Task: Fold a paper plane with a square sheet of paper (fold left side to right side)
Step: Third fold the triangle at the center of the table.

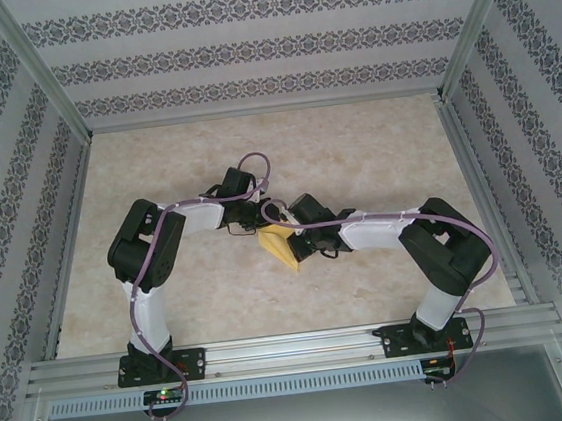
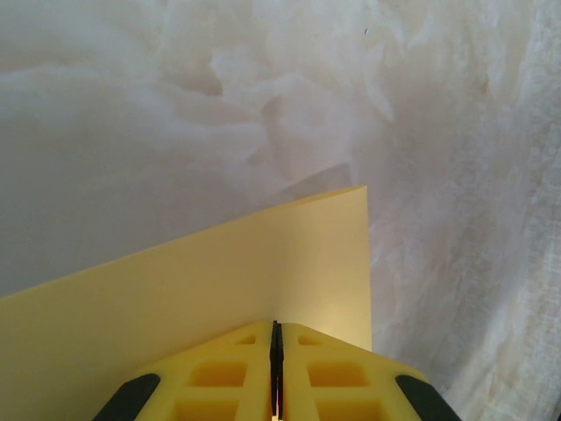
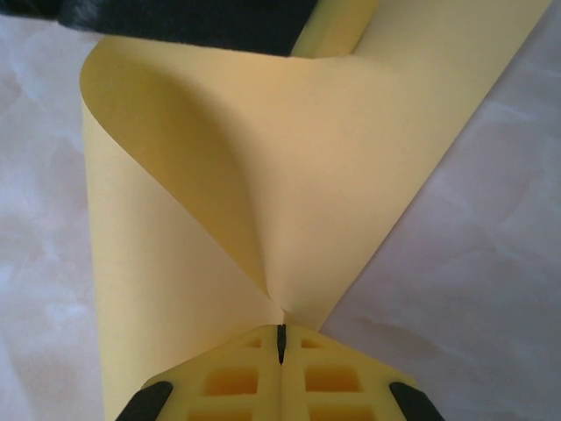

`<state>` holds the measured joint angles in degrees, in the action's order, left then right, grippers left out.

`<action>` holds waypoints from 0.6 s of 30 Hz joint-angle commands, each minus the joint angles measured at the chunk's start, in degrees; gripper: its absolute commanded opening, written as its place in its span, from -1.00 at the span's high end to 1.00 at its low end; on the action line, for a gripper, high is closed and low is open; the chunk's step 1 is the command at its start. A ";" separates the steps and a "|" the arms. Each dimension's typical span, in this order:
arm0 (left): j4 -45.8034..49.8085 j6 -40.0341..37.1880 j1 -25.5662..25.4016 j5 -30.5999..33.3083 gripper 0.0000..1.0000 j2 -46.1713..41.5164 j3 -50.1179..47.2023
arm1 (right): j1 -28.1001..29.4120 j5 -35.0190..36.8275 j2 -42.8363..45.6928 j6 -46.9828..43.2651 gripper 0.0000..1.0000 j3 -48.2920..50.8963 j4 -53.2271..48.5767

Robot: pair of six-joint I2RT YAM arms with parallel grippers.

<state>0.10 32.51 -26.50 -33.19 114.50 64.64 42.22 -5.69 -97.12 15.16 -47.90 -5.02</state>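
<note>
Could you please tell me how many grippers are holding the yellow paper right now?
1. The left gripper is slightly open over a flat part of the square sheet of paper; the right gripper pinches it where the sheet curls over.

Left claw point(image 2: 276, 340) slightly open, right claw point(image 3: 280, 340) closed.

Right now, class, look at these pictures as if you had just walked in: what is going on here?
Two robot arms are working with one yellow sheet of paper over the middle of the table. The left arm has its jaws slightly open at one edge of the sheet. The right arm has its jaws pinched on another part. Seen from the right wrist, the sheet bows over in a loose curl rather than lying flat, so the fold is not yet pressed down.
</note>
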 commanded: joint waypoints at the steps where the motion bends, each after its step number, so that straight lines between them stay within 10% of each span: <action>1: 4.03 -1.55 0.31 0.60 0.76 1.78 -0.92 | -0.30 -0.98 0.25 0.90 1.00 -1.96 -0.98; 18: 4.46 -1.93 0.31 0.46 0.76 1.52 -0.92 | -0.38 -0.92 -2.37 0.99 1.00 -3.08 -1.72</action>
<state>0.16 32.27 -26.50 -33.21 114.50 64.64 42.11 -6.52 -98.94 15.31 -50.48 -5.65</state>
